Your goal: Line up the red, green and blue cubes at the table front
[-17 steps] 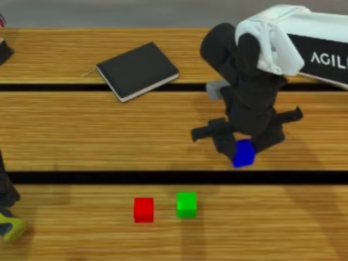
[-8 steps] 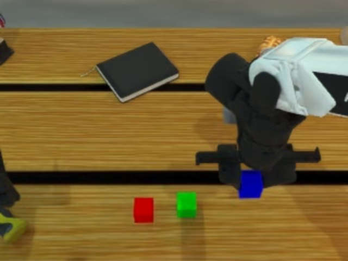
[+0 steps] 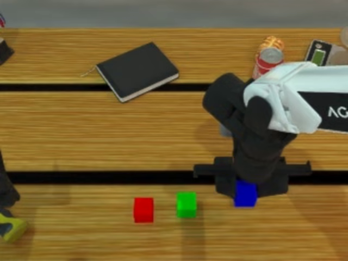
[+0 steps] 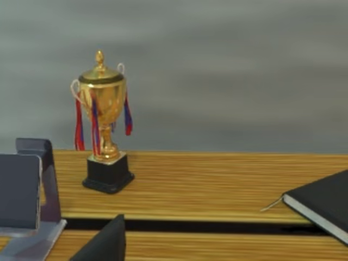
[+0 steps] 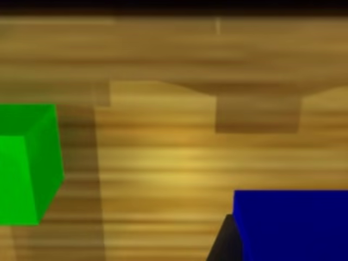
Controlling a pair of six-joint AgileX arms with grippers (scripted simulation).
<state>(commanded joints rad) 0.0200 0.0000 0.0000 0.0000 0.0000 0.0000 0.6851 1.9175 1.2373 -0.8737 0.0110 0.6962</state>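
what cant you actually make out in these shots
- Blue cube: whether it rests on the table front; cut by right wrist view's edge.
- Left gripper: cut by top view's edge.

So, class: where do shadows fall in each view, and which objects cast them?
Top view: the right arm's soft shadow darkens the planks beside the right gripper holding the blue cube. Right wrist view: a dark band lies beside the green cube. Left wrist view: hardly any shadow under the trophy.
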